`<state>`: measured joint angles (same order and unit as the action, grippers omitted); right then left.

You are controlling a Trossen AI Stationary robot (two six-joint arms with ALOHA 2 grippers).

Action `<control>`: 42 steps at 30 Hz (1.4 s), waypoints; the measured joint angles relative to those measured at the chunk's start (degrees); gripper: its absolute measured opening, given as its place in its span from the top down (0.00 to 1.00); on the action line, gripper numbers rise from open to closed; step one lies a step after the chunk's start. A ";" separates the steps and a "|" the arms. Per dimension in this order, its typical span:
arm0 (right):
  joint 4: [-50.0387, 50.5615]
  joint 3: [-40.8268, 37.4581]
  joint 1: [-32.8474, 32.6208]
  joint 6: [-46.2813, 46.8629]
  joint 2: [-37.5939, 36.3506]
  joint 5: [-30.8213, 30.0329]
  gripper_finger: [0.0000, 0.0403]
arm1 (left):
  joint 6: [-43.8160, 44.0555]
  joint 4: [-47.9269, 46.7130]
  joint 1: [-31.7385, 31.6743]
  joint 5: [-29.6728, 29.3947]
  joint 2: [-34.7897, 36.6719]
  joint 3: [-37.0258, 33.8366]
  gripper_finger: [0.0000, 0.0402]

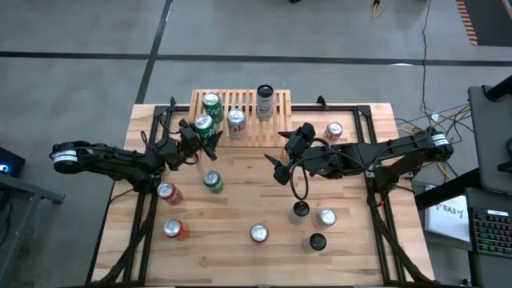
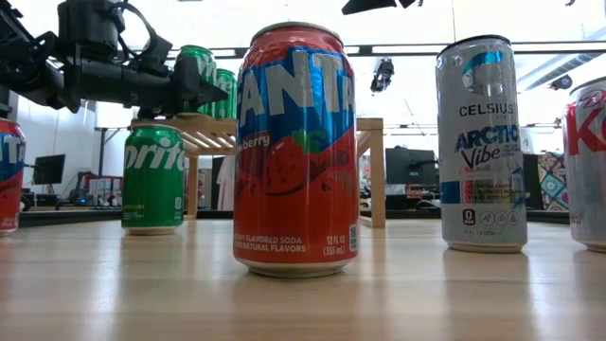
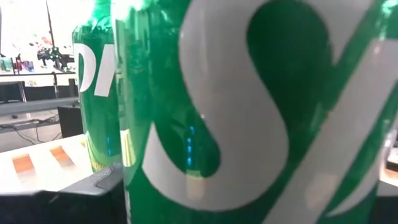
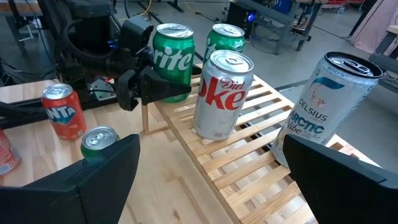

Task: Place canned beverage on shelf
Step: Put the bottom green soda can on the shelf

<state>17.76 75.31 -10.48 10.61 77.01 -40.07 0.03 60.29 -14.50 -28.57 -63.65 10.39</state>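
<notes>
1. Nearest the low camera stands a red Fanta strawberry can, upright on the plank tabletop, well in front of the shelf.
2. Beside it on the tabletop stand a silver Celsius Arctic Vibe can and a loose green Sprite can, both also in front of the shelf.
3. On the shelf's slatted top stand a green Sprite can at the back, a Diet Coke can near the middle, and a tall Celsius can toward the far end from the left arm.
4. The held Sprite can is upright at the shelf's corner nearest the left arm, its base at the level of the slats; whether it rests on them I cannot tell.
5. The left gripper reaches to that corner from the table's left side, its fingers clamped on either side of this Sprite can, which fills the left wrist view.
6. The right gripper hangs just in front of the shelf's front edge, fingers spread wide with nothing between them, its arm stretched in from the table's right side.
7. Another Diet Coke can stands just off the shelf's right end, and more cans lie scattered across the tabletop well in front of the shelf.
</notes>
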 joint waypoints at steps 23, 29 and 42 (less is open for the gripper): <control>0.39 0.00 -0.56 -0.09 0.02 0.04 0.05 | 1.01 -0.74 0.63 0.58 3.02 0.15 0.10; 0.42 0.00 -0.76 -0.18 0.02 0.06 0.05 | 1.00 -5.18 1.59 0.61 6.78 0.17 0.10; 0.46 0.00 -0.76 -0.13 0.02 1.26 0.05 | 0.73 -14.81 2.08 0.62 16.82 0.17 0.10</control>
<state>18.22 75.31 -11.25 10.48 77.03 -38.82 0.76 45.48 -12.43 -27.94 -46.83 10.57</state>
